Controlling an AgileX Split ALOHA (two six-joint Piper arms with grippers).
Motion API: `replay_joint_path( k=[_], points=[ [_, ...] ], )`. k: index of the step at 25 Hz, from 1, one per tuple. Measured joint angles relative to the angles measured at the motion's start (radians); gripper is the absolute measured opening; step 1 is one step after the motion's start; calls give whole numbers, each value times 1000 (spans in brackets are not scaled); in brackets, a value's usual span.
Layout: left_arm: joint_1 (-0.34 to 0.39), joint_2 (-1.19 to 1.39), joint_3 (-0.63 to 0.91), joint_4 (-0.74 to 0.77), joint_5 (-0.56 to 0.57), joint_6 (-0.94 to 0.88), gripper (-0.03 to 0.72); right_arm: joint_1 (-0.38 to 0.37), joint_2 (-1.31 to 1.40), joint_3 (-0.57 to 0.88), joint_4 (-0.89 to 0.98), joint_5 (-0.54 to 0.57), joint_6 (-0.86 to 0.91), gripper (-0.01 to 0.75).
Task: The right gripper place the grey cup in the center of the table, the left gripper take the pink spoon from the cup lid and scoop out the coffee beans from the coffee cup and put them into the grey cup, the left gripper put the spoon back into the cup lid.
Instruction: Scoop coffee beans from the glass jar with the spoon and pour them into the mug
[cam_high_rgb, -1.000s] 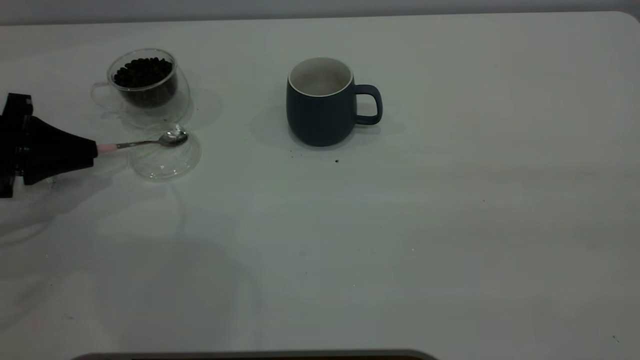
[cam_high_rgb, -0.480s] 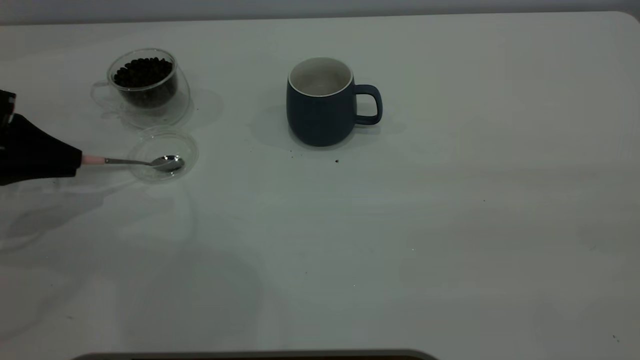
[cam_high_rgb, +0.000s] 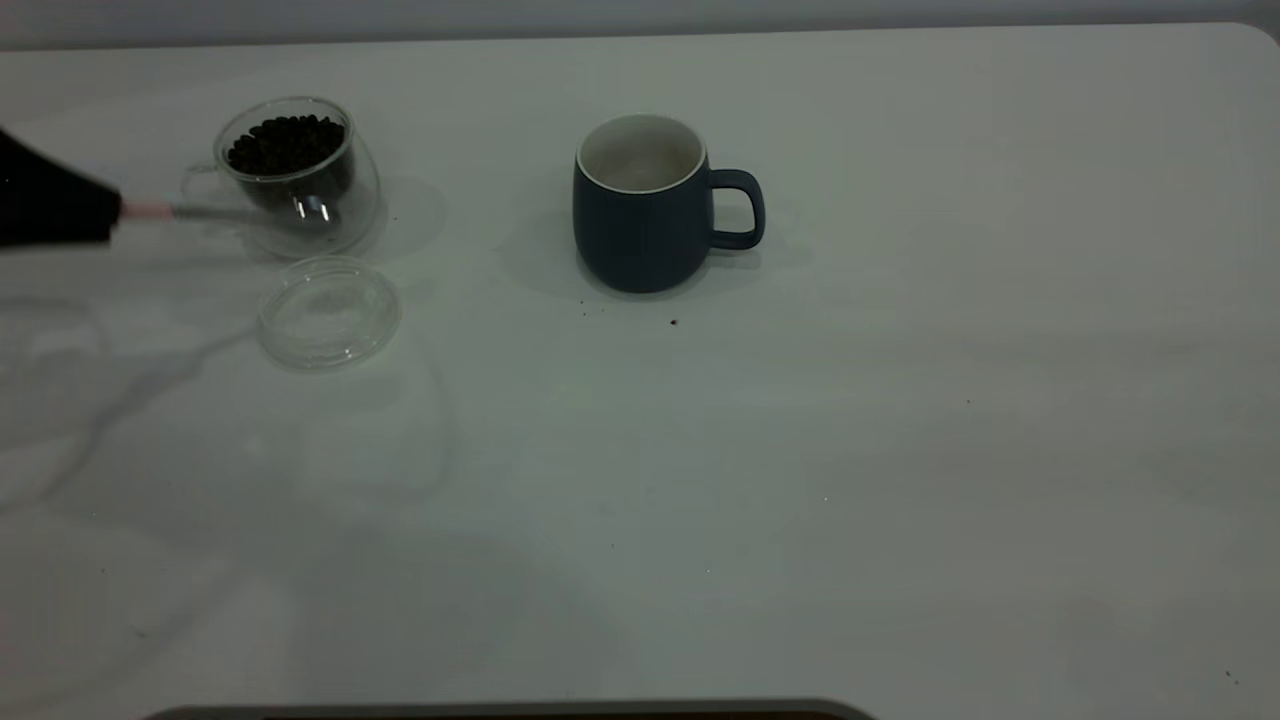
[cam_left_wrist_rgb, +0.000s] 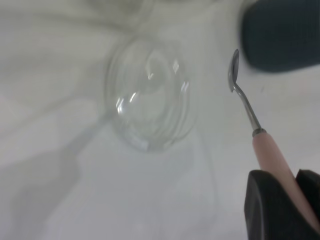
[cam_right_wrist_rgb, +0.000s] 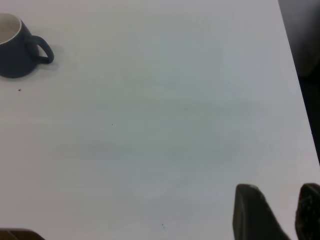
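My left gripper (cam_high_rgb: 60, 205) pinches the pink handle of the small metal spoon (cam_high_rgb: 225, 211), holding it level in the air in front of the clear glass cup of coffee beans (cam_high_rgb: 290, 165). The round clear glass lid (cam_high_rgb: 328, 311) lies bare on the white table (cam_high_rgb: 800, 450). The dark grey mug (cam_high_rgb: 645, 205) stands mid-table. My right gripper (cam_right_wrist_rgb: 275, 212) hangs well apart, fingers spread.
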Motion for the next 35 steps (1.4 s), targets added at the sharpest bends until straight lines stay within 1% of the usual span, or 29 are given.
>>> replay_joint_path(
  k=[5,8,13,21,35],
  points=[
    [0,-49,-57,-134,4,85,123,0,0,0,0,0,0,243],
    [0,-48,-100,-163,-8,81,123,0,0,0,0,0,0,243],
    [0,9,-138,-138,-35,49,123,0,0,0,0,0,0,243],
    [0,83,-168,-133,-84,55,123,0,0,0,0,0,0,243],
    [0,146,-174,-138,-67,58,123,0,-5,0,0,0,-1,243]
  ],
)
